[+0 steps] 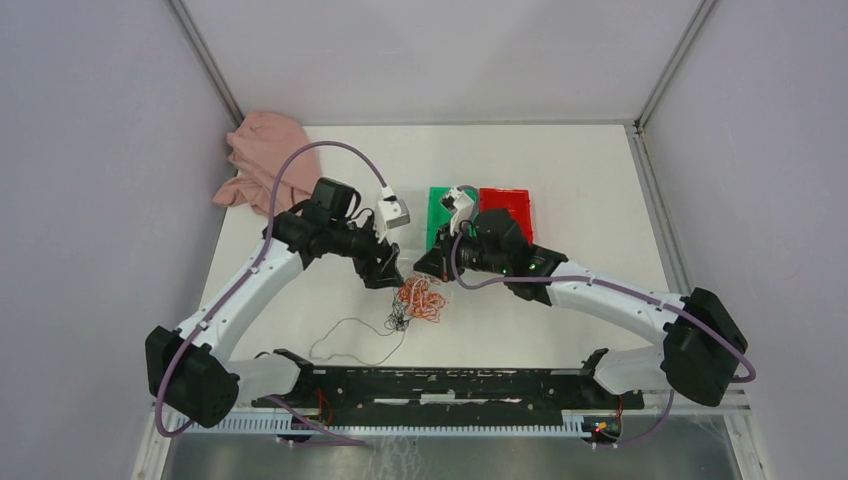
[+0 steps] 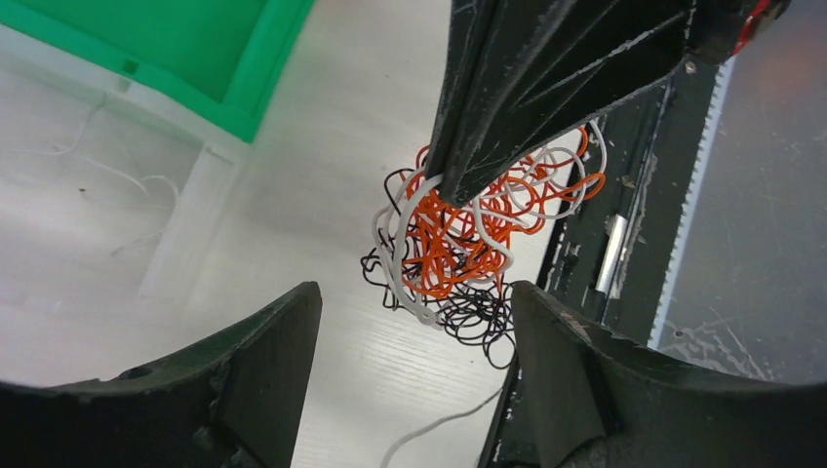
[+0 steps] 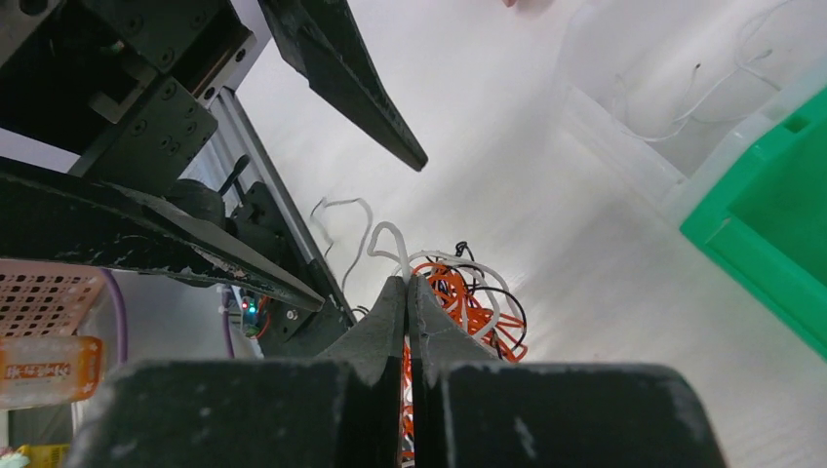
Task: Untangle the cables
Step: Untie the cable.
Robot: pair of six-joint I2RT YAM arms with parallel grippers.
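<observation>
Right gripper (image 3: 407,285) pinched shut on the cables (image 2: 458,249), left gripper (image 2: 414,297) wide open just beside them; a lift may drag everything together, tightening knots.

White tabletop (image 1: 560,180), plain pale grey walls (image 1: 90,200) on three sides, metal corner posts (image 1: 205,55), even soft light

I see the cables (image 1: 420,300) as a small wad of curly, hair-thin wires, orange, black and whitish, hanging above the tabletop (image 1: 580,170). The right end effector (image 3: 407,283) pinches a whitish loop of it. One thin strand trails to the near left.
</observation>
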